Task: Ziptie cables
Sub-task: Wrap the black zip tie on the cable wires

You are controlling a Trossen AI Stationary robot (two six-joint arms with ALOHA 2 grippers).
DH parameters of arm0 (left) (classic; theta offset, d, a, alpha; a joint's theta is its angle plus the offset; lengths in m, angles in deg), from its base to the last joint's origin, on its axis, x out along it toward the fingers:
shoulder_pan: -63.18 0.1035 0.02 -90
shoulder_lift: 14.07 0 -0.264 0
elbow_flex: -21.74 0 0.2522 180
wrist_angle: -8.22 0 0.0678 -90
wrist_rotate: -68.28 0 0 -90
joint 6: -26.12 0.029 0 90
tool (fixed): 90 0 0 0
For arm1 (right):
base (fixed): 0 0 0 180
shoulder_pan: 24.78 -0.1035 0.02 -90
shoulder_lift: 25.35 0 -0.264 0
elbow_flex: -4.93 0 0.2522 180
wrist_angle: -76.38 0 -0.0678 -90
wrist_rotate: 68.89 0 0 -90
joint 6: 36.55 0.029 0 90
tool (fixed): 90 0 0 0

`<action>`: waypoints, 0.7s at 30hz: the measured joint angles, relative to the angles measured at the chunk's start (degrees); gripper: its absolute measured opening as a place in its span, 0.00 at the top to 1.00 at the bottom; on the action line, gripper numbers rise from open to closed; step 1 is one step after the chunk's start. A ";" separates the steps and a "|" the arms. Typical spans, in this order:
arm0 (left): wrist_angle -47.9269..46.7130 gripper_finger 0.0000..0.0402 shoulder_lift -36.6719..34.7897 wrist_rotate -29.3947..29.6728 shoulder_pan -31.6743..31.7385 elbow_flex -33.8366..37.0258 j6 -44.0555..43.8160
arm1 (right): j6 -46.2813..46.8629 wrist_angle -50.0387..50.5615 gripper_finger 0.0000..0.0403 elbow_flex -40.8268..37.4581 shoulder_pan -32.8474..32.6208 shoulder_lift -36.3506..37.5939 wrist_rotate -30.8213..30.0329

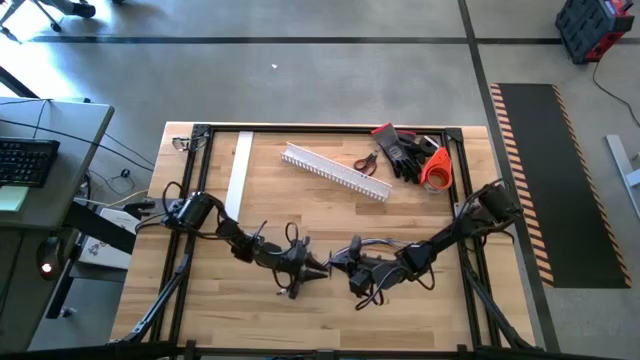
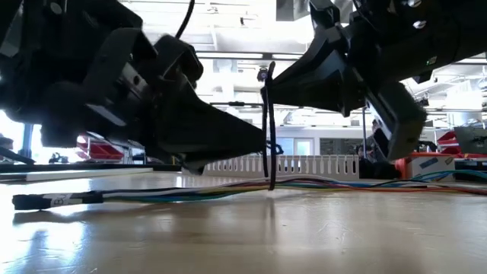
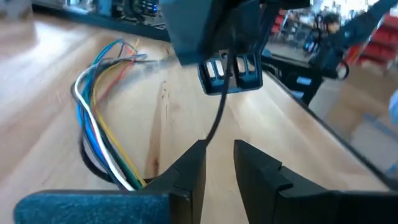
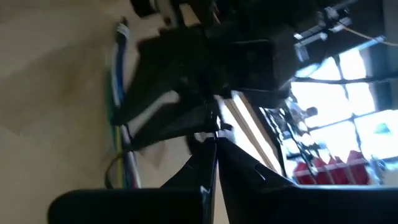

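High view: the left gripper [image 1: 318, 266] and right gripper [image 1: 338, 262] meet tip to tip at 6 o'clock on the table [image 1: 300, 200].

Low view: a black zip tie [image 2: 269, 129] stands looped over the cables [image 2: 228, 186], light and limp; grip it, not them.

Wrist views: left jaws narrowly parted, right jaws apparently pinching the tie.

One duct [image 1: 336, 171], one scissors [image 1: 366, 161]

No readable text, labels, brand names, numbers or signs appear in any view; small markings on objects are too blurred to read.
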 joint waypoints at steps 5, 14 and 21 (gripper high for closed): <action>-5.71 0.83 -6.57 3.75 -0.99 3.26 7.83 | 0.45 0.24 1.00 0.00 1.44 0.00 7.77; -15.68 0.80 -12.14 7.76 -0.69 1.67 23.70 | -0.20 -0.04 1.00 0.00 3.50 -0.04 14.94; -23.96 0.69 -12.14 4.41 1.27 -3.05 25.10 | -0.21 -0.27 1.00 0.00 3.50 -0.04 15.05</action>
